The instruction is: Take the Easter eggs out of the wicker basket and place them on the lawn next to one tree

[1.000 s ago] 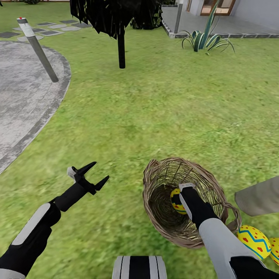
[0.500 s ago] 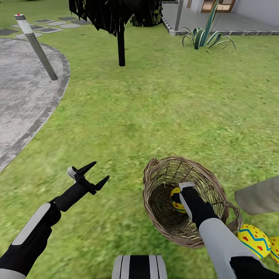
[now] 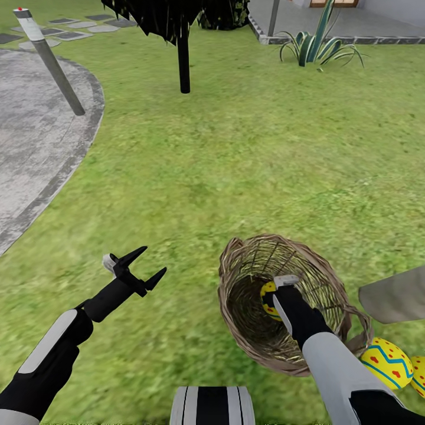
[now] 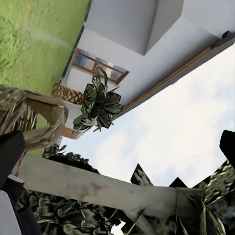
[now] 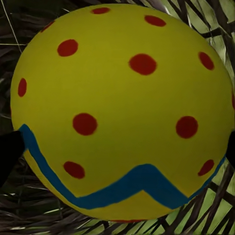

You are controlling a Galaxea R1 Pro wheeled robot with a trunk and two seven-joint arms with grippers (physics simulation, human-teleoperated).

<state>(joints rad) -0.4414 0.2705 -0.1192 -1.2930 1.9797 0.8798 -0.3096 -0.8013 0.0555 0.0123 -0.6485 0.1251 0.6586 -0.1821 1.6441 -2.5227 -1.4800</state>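
While the right gripper (image 3: 273, 295) is seen reaching into the wicker basket (image 3: 330, 282), its grip on the egg (image 5: 122, 112) cannot be told; the left gripper (image 3: 141, 265) is held apart.

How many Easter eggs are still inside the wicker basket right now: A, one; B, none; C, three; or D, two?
A: a single egg lies inside the wicker basket at the right gripper, and it looms close in the right wrist view, while two others already rest on the lawn outside it, beside the pale trunk.
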